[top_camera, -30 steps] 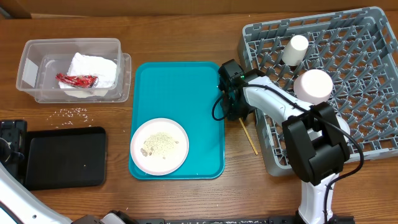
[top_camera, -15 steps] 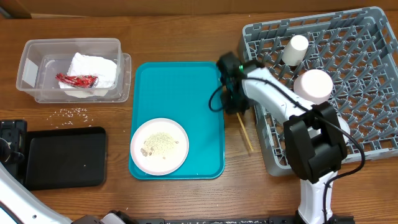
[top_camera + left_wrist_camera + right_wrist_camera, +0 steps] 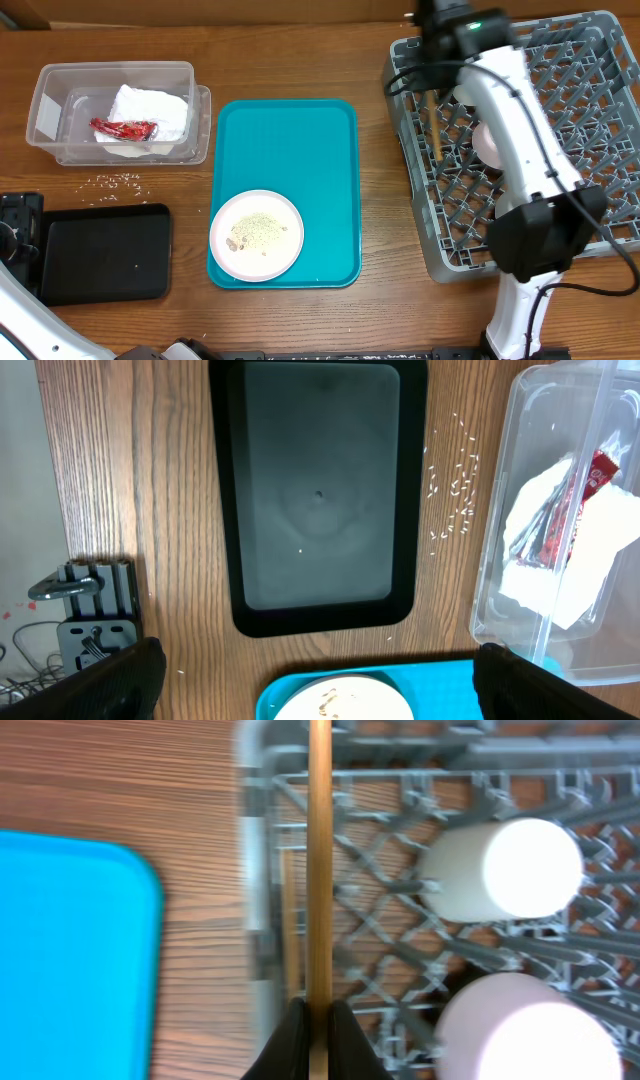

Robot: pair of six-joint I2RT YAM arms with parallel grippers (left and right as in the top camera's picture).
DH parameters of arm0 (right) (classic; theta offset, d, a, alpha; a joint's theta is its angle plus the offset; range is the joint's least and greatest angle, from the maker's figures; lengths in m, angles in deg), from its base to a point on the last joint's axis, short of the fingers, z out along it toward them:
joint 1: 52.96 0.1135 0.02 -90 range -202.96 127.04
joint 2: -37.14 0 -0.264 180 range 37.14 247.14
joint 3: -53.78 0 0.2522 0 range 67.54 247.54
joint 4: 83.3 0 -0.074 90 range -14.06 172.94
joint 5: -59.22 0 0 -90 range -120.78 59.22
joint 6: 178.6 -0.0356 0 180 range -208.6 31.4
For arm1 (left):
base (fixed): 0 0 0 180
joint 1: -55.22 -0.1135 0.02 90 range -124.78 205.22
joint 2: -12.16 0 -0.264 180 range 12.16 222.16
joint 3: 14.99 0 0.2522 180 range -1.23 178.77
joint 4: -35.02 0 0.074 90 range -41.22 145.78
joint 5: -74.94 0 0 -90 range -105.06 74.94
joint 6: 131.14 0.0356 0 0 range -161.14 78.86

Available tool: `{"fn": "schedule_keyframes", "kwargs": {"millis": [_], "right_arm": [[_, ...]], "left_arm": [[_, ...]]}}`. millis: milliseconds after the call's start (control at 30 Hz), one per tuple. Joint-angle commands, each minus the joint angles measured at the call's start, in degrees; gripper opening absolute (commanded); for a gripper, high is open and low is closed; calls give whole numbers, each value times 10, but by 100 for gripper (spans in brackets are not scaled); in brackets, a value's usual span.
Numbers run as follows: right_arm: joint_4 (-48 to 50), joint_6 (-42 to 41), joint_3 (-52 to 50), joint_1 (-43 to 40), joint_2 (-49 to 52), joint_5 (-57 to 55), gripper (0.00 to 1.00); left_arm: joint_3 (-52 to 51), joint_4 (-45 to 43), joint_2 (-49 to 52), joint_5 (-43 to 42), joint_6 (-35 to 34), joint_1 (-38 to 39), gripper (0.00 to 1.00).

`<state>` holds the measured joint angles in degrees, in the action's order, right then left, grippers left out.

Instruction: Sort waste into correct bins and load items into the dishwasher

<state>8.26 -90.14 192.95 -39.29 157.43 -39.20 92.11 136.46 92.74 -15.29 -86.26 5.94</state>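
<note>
chopstick [image 3: 319,870] inside rack [image 3: 400,52] rim (right gripper [image 3: 319,1025] pinching)

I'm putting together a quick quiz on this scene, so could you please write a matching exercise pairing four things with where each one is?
Things:
1. wrapper
2. plate
3. chopstick
4. cup

Places:
A. in the rack
B. held by the right gripper
C. on the teal tray
D. in the tub

Pairs: 1-D, 2-C, 3-B, 4-A
</note>
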Motion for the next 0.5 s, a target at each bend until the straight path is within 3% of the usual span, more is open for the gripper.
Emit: {"fn": "schedule_keyframes", "kwargs": {"millis": [0, 467], "right_arm": [[0, 38, -19, -43, -5, 69, 4], [64, 50, -147, -47, -5, 137, 7]], "left_arm": [[3, 1, -8, 2, -12, -2, 100], [3, 1, -8, 2, -12, -2, 100]]}}
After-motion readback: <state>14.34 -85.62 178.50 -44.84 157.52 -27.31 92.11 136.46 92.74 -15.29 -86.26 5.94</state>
